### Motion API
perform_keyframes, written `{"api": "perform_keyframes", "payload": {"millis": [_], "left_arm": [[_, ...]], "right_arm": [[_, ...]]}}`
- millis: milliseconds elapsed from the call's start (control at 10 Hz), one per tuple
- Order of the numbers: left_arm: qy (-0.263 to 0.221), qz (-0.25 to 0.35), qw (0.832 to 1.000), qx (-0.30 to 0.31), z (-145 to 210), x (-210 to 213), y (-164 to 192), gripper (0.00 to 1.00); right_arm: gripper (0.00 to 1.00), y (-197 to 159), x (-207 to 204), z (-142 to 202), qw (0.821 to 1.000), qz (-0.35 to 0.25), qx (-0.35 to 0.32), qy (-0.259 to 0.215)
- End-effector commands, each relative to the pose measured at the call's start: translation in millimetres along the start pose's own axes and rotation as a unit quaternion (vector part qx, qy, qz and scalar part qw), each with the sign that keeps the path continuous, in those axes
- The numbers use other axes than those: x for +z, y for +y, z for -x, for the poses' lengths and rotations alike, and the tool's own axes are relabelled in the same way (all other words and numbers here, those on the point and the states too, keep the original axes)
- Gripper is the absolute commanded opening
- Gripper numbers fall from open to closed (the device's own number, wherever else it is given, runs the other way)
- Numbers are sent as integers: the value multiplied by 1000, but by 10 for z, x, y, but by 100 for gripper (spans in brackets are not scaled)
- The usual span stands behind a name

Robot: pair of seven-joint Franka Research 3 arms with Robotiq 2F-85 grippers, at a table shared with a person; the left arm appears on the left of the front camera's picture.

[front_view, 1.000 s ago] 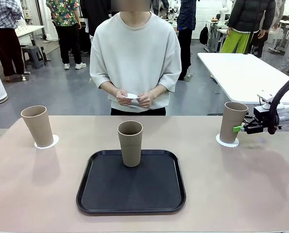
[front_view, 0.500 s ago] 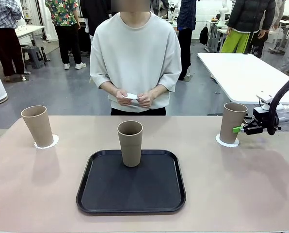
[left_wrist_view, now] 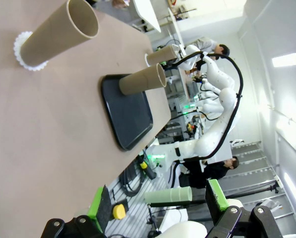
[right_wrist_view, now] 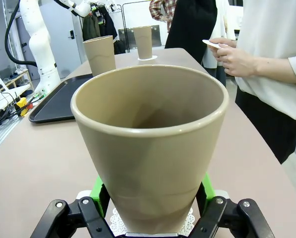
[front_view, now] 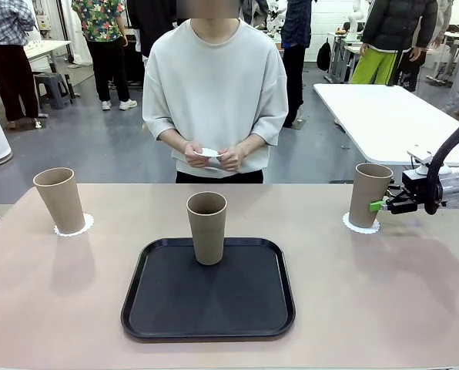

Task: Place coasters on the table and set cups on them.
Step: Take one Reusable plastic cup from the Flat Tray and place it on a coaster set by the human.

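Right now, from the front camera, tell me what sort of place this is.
Probably a robotics lab or workshop hall: a white robot arm beside the beige table, a white work table on a grey floor, and people standing among equipment behind.

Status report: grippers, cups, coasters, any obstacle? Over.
Left gripper open, empty. Right gripper around right cup on its coaster, grip unclear. Middle cup on tray; person holds third coaster. No obstacle.
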State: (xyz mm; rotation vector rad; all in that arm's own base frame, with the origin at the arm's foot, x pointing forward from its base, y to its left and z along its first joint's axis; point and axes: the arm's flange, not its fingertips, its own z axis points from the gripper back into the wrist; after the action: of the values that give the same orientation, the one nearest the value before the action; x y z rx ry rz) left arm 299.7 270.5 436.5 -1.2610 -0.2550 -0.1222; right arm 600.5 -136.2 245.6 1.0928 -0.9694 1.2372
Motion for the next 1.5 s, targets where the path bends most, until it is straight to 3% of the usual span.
{"api": "perform_keyframes", "payload": {"millis": [0, 600, 1400], "left_arm": [[-5, -1, 1000, 2, -6, 16, -26, 100], [-5, -1, 1000, 2, -6, 16, -26, 100], [-5, -1, 1000, 2, -6, 16, -26, 100]], "right_arm": [[100, 9, -8, 45, 1000, -17, -4, 22], [100, -22, 2, 47, 999, -16, -15, 35], [100, -61, 427, 87, 987, 38, -78, 133]]}}
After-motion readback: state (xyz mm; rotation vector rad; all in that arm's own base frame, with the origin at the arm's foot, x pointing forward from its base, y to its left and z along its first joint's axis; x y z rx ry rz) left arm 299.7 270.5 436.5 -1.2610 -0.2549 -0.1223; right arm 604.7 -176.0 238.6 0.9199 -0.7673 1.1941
